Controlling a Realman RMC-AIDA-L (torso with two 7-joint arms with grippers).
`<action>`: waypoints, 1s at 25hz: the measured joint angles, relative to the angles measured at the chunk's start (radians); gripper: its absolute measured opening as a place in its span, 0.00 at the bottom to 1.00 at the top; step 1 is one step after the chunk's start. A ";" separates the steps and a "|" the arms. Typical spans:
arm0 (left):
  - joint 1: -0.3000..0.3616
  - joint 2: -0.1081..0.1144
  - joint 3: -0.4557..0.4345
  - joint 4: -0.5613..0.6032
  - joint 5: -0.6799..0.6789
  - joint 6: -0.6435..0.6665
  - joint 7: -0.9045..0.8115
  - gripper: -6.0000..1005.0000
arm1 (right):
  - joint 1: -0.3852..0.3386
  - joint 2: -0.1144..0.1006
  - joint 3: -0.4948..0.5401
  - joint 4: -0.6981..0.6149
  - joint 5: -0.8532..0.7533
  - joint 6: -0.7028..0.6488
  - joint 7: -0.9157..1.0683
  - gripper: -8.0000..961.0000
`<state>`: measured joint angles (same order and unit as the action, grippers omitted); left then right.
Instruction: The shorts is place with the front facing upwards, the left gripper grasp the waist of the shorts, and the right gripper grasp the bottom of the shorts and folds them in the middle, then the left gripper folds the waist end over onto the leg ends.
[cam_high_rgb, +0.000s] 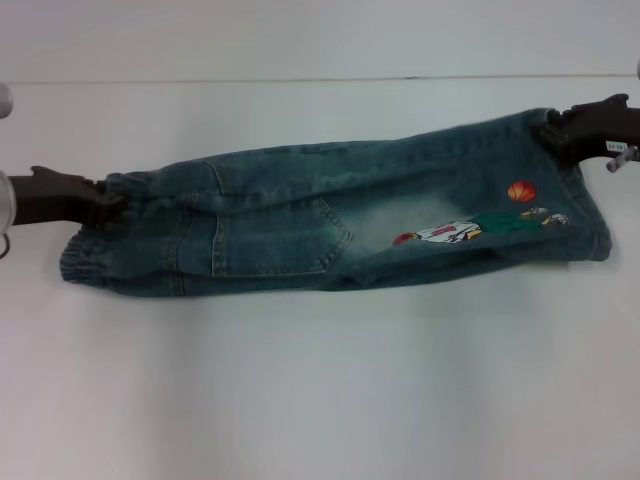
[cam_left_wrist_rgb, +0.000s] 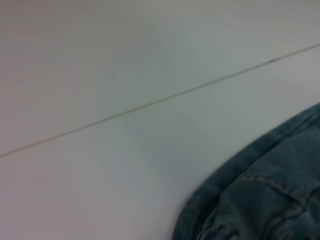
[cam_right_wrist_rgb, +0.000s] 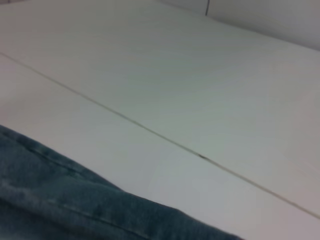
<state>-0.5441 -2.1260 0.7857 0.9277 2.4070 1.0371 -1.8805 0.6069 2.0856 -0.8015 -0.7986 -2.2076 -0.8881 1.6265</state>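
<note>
Denim shorts (cam_high_rgb: 330, 220) lie lengthwise across the worktop (cam_high_rgb: 300, 400), left gripper (cam_high_rgb: 100, 198) fingers pinching the waist of the shorts (cam_high_rgb: 105, 235), right gripper (cam_high_rgb: 560, 130) fingers pinching the leg ends (cam_high_rgb: 580, 200) opposite.

On my head camera the left gripper (cam_high_rgb: 112, 196) reads as a dark, brownish-black claw with stubby, blocky fingers, and a pale silver-grey rounded housing shows behind it at the left edge. The right gripper (cam_high_rgb: 552, 128) is the same matte black, a chunkier angular body, and I can make out a small white label with dark markings on its side, plus a light-coloured stub or connector just below that. Neither wrist camera shows me any hardware.
</note>
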 joint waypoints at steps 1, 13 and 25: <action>-0.001 0.001 -0.003 0.000 0.012 -0.005 -0.008 0.14 | -0.005 0.000 -0.001 0.000 0.000 0.002 0.000 0.16; -0.015 0.008 -0.010 0.008 0.059 -0.040 -0.052 0.52 | -0.070 0.001 0.029 -0.060 0.015 -0.016 0.010 0.52; 0.066 0.015 -0.138 0.104 -0.201 0.173 0.048 0.78 | -0.197 0.001 0.039 -0.195 0.173 -0.189 -0.008 0.91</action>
<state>-0.4778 -2.1109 0.6478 1.0316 2.2062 1.2102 -1.8325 0.4102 2.0861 -0.7627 -0.9934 -2.0349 -1.0774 1.6185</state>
